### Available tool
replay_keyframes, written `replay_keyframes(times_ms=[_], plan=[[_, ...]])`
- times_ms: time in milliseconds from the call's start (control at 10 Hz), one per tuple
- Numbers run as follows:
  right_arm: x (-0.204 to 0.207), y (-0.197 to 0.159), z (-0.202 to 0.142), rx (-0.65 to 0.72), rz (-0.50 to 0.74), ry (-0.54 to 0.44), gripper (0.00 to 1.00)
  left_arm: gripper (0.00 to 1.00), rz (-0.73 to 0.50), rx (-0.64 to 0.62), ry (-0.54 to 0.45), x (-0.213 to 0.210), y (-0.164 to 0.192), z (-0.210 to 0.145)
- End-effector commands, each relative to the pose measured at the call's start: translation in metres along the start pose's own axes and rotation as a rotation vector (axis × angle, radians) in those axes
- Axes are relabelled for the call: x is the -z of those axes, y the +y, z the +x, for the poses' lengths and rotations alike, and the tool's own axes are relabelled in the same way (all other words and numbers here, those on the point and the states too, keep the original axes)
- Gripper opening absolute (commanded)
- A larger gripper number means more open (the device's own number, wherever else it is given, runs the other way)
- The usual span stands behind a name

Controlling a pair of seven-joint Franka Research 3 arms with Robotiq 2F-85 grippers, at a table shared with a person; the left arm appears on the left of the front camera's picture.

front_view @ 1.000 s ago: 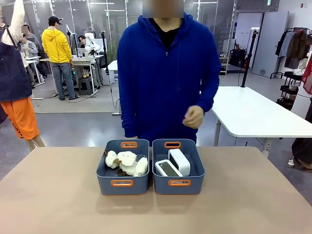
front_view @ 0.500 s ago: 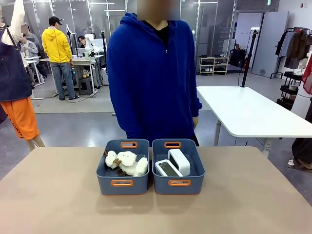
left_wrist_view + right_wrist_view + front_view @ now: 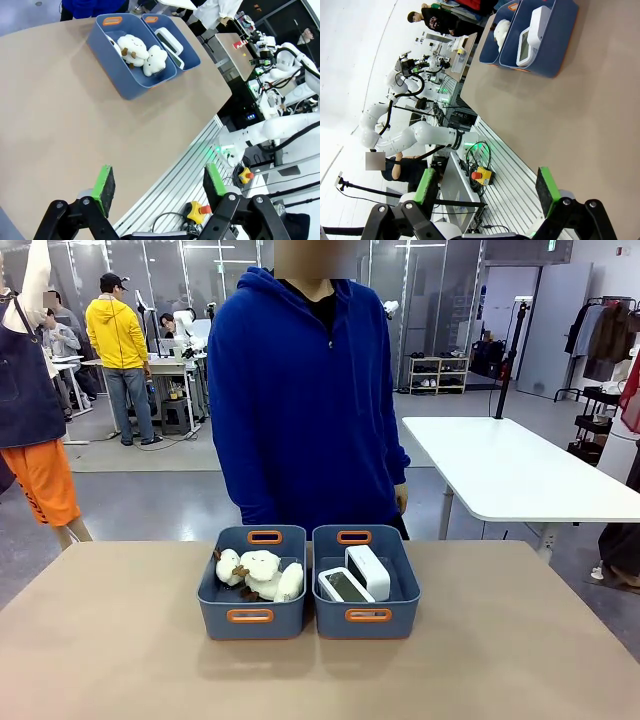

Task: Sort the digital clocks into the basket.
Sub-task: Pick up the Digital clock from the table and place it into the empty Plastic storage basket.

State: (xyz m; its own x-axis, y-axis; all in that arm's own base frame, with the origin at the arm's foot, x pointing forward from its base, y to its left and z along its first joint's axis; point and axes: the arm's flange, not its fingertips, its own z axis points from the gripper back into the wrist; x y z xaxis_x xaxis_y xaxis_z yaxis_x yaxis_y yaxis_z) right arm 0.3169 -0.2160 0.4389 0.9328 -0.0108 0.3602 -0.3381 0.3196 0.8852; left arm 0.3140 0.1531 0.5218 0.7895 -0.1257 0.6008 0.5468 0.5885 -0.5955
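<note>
Two white digital clocks lie in the right-hand blue-grey basket [image 3: 332, 621] at the table's far middle. One clock [image 3: 345, 586] lies screen up, the other [image 3: 369, 571] leans on its edge behind it. The left wrist view has the clocks [image 3: 167, 39] in the farther basket [image 3: 193, 56], well away from my left gripper [image 3: 160, 182], which hangs open over the table's near edge with nothing between its green pads. My right gripper [image 3: 485, 189] is also open and empty, far from the clocks [image 3: 532, 30] and their basket [image 3: 555, 50].
A twin bin [image 3: 250, 623] beside the basket holds cream plush toys [image 3: 260, 573]. A person in a blue hoodie [image 3: 305, 400] stands at the far edge, arms down. Bare tan tabletop [image 3: 120, 640] surrounds the bins.
The person lowered a raised hand to their side and shifted slightly to picture left. The bins, clocks and plush toys have not moved.
</note>
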Motion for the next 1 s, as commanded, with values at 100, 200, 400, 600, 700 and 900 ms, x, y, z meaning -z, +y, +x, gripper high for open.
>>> replay_keyframes(times_ms=[100, 200, 400, 600, 700, 900], plan=[[0.0008, 0.0011, -0.0021, -0.022, 0.000, 0.004, 1.00, 0.90, -0.013, -0.015, -0.007, -0.0016, -0.0014, 0.0009], [0.0008, 0.0011, -0.0021, -0.022, 0.000, 0.004, 1.00, 0.90, -0.013, -0.015, -0.007, -0.0016, -0.0014, 0.0009], [0.0008, 0.0011, -0.0021, -0.022, 0.000, 0.004, 1.00, 0.90, -0.013, -0.015, -0.007, -0.0016, -0.0014, 0.0009], [0.0008, 0.0011, -0.0021, -0.022, 0.000, 0.004, 1.00, 0.90, -0.013, -0.015, -0.007, -0.0016, -0.0014, 0.0009], [0.0008, 0.0011, -0.0021, -0.022, 0.000, 0.004, 1.00, 0.90, -0.013, -0.015, -0.007, -0.0016, -0.0014, 0.0009], [0.0008, 0.0011, -0.0021, -0.022, 0.000, 0.004, 1.00, 0.90, -0.013, -0.015, -0.007, -0.0016, -0.0014, 0.0009]])
